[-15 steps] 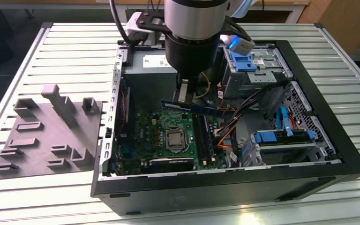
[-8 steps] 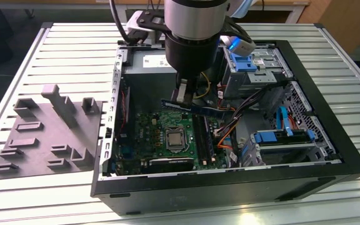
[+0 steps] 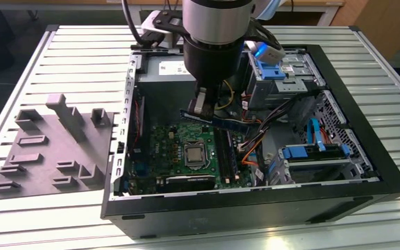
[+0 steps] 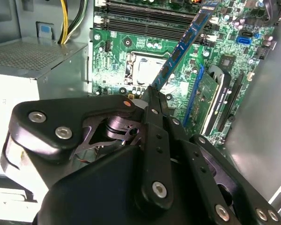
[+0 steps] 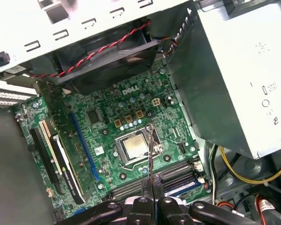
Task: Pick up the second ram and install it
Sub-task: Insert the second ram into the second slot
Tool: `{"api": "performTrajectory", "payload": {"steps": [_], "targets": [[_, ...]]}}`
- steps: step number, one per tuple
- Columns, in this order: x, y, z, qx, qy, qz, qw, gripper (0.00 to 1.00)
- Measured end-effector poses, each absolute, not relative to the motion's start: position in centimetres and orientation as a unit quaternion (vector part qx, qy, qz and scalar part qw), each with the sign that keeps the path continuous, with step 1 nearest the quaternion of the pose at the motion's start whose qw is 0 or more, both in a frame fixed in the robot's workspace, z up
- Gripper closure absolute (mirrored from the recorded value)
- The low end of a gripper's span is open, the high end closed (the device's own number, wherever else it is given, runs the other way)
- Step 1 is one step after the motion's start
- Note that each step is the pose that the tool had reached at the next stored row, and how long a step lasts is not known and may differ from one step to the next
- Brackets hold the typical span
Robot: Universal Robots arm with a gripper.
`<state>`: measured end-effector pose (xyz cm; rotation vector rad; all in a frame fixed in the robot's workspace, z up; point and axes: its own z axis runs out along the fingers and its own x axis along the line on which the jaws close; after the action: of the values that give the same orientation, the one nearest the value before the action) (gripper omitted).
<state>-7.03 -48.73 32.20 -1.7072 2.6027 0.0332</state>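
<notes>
The hand is clamped on one end of the second ram, held above the motherboard inside the open case, its long axis pointing toward the exterior view's right.

Ram: far end off-frame in second wrist view, near end buried in hand. Arm cropped, exterior view.

Workshop: slatted bench, opened computer case
</notes>
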Motion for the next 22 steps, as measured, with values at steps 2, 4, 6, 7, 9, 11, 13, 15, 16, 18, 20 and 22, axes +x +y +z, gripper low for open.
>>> {"api": "performTrajectory", "payload": {"steps": [2,4,6,7,9,11,13,15,16,18,20,22], "targets": [[-7.03,-48.73,32.20,-0.543,0.840,0.011,0.014,0.89],[-7.03,-48.73,32.20,-0.538,0.843,0.010,0.015,0.89],[-7.03,-48.73,32.20,-0.532,0.846,0.010,0.015,0.89],[-7.03,-48.73,32.20,-0.530,0.848,0.010,0.015,0.89],[-7.03,-48.73,32.20,-0.524,0.851,0.010,0.015,0.89],[-7.03,-48.73,32.20,-0.519,0.854,0.010,0.015,0.89],[-7.03,-48.73,32.20,-0.514,0.858,0.010,0.015,0.89],[-7.03,-48.73,32.20,-0.509,0.861,0.010,0.015,0.89],[-7.03,-48.73,32.20,-0.506,0.862,0.010,0.015,0.89],[-7.03,-48.73,32.20,-0.501,0.865,0.010,0.015,0.89],[-7.03,-48.73,32.20,-0.496,0.868,0.010,0.015,0.89],[-7.03,-48.73,32.20,-0.490,0.871,0.010,0.015,0.89]]}}
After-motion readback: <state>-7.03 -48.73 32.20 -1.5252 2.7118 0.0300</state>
